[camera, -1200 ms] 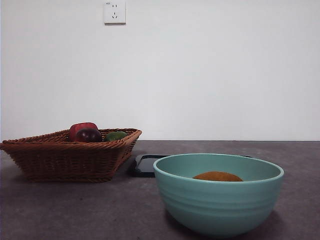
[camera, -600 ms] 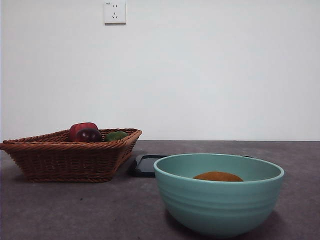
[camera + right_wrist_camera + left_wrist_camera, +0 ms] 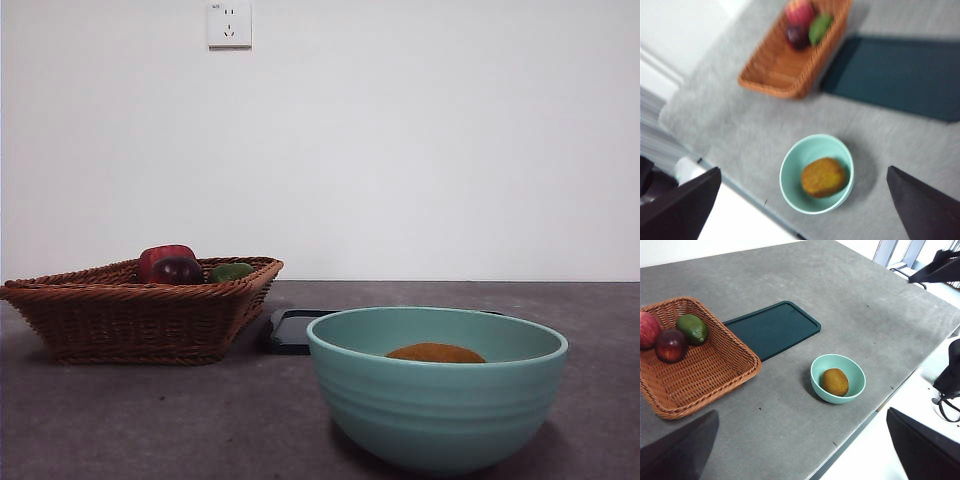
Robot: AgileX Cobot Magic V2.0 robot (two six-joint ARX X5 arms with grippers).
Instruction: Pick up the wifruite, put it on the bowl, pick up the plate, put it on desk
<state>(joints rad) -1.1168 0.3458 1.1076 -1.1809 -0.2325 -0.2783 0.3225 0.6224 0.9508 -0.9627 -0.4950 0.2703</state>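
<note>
- Hovering high above the desk (image 3: 805,405), the left gripper (image 3: 800,450) and the right gripper (image 3: 805,210) are each seen with jaws spread wide and nothing held.
- The wifruite (image 3: 823,176) is seen lying inside the bowl (image 3: 790,182); the first placement is judged complete.
- The dark green plate (image 3: 771,328) is seen lying flat on the desk, just beside the wicker basket (image 3: 715,385); whether it must yet be lifted cannot be told.
- A red fruit (image 3: 647,329), a dark red fruit (image 3: 671,345) and a green fruit (image 3: 692,328) are held in the basket.
</note>
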